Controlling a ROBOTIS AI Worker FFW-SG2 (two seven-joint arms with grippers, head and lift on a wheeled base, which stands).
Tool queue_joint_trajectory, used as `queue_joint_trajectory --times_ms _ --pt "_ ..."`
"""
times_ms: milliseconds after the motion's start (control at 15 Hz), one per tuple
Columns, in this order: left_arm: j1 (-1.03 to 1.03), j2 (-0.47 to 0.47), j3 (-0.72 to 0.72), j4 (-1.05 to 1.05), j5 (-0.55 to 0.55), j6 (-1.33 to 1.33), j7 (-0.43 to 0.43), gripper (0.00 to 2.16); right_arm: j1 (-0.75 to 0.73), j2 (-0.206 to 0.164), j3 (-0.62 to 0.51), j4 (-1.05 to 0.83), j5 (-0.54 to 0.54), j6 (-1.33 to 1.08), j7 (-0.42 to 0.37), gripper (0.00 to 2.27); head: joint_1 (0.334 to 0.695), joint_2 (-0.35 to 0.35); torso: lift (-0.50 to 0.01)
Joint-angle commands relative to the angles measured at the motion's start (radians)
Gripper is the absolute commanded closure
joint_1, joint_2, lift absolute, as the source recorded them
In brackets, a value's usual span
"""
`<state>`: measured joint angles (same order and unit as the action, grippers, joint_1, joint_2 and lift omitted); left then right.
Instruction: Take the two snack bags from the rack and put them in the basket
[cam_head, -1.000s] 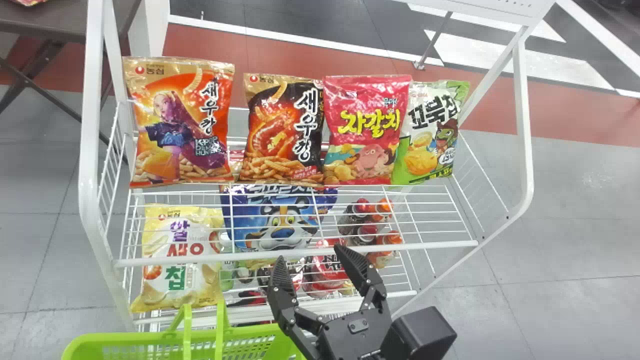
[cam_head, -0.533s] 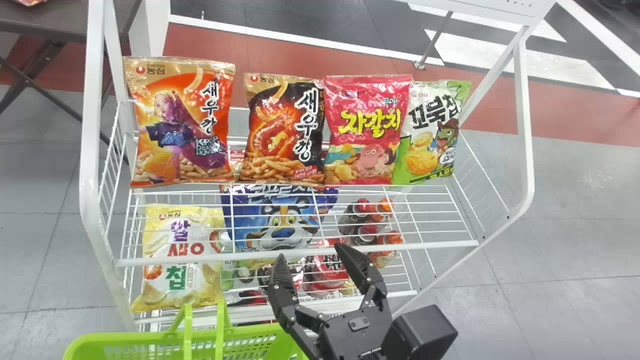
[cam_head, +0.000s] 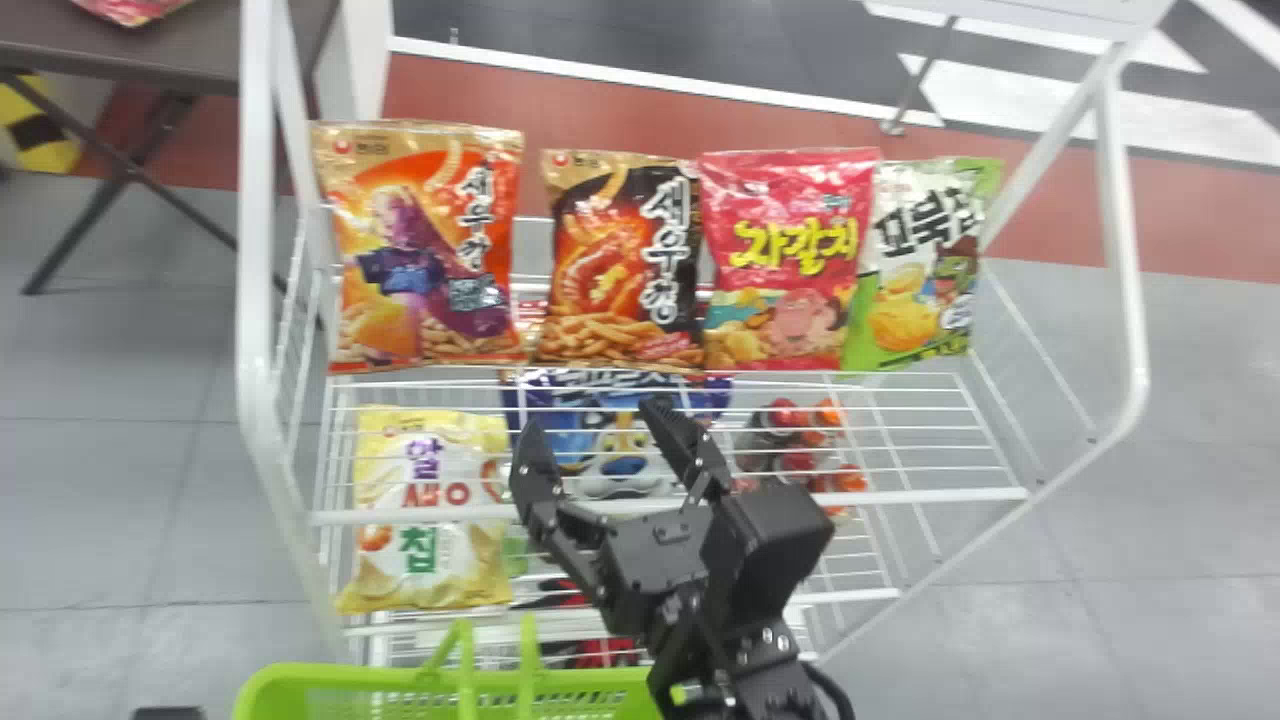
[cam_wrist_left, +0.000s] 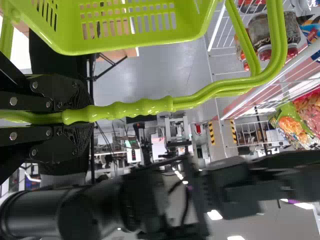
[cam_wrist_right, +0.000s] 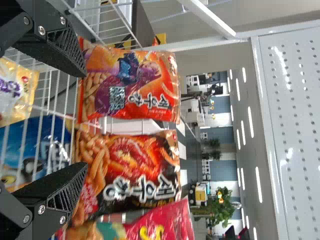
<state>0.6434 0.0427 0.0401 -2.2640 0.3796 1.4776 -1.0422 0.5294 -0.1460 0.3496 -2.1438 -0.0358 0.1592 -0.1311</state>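
"Gray floor (cam_head: 120, 500), reddish band behind the white rack (cam_head: 255, 300), brown table (cam_head: 150, 45) at the far left. Right claw (cam_head: 592, 420)?"

"Released. Fingers spread wide, tips well apart, gap between them unfilled. Head view has it in front of the rack, overlapping the blue bag (cam_head: 560, 440) from that angle."

"Touching anything?"

"Can't tell. Wrist view has one fingertip near the bottom of the orange bag (cam_head: 420, 270), the other overlapping the dark bag (cam_head: 620, 290). Contact unclear, so don't log it."

"Left claw (cam_wrist_left: 82, 116)?"

"Clenched on the green handle (cam_wrist_left: 140, 108), a finger on either side of the ribbed grip. Handle runs to the green basket (cam_head: 330, 678), which sits at the bottom edge of the head view, at the near side of the rack."

"Snack bags, quick."

"Four upright on the upper shelf, left to right: orange, dark, pink bag (cam_head: 785, 250), green-and-white bag (cam_head: 915, 270). Pink one partly covers the green-and-white one. Can't tell which two are the pair, but all four are up on the rack."

"Lower down?"

"Yellow bag (cam_head: 430, 530) on the left, blue one beside it, then bottles (cam_head: 785, 412) with red and orange caps to the right. All seen through the wires of the upper shelf or below its front bar."
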Motion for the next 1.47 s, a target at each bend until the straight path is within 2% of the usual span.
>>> queue_joint_trajectory --times_ms 0,133,333,600,1133,1267,1333,1400 --pt "-0.042 0.006 -0.020 0.023 -0.008 0.019 0.001 1.88 -0.106 0.040 0.020 0.051 0.014 0.079 -0.002 0.21 0.695 -0.158 -0.011" --pt "-0.060 0.013 -0.023 0.040 -0.007 0.037 0.002 1.88 -0.201 0.065 0.051 0.130 0.036 0.098 -0.005 0.21 0.695 -0.141 -0.011" --pt "-0.083 0.017 -0.023 0.063 -0.001 0.053 0.004 1.88 -0.345 0.109 0.081 0.266 0.043 0.135 -0.021 0.21 0.695 -0.071 -0.011" --pt "-0.103 0.048 -0.028 0.063 0.027 0.094 0.004 1.88 -0.473 0.143 0.100 0.423 0.045 0.122 -0.030 0.21 0.695 -0.016 -0.011" --pt "-0.133 0.071 -0.022 0.103 0.051 0.094 0.013 1.88 -0.658 0.147 0.109 0.613 0.027 0.095 -0.024 0.22 0.695 0.028 -0.011" --pt "-0.148 0.071 -0.034 0.115 0.051 0.094 0.022 1.88 -0.681 0.147 0.109 0.628 0.022 0.116 -0.012 0.36 0.695 0.028 -0.011" --pt "-0.151 0.069 -0.039 0.123 0.051 0.094 0.024 1.88 -0.689 0.147 0.111 0.630 0.020 0.141 0.001 0.59 0.695 0.027 -0.011" --pt "-0.151 0.066 -0.039 0.124 0.050 0.094 0.024 1.88 -0.694 0.147 0.109 0.628 0.013 0.190 0.027 1.07 0.695 0.025 -0.011"
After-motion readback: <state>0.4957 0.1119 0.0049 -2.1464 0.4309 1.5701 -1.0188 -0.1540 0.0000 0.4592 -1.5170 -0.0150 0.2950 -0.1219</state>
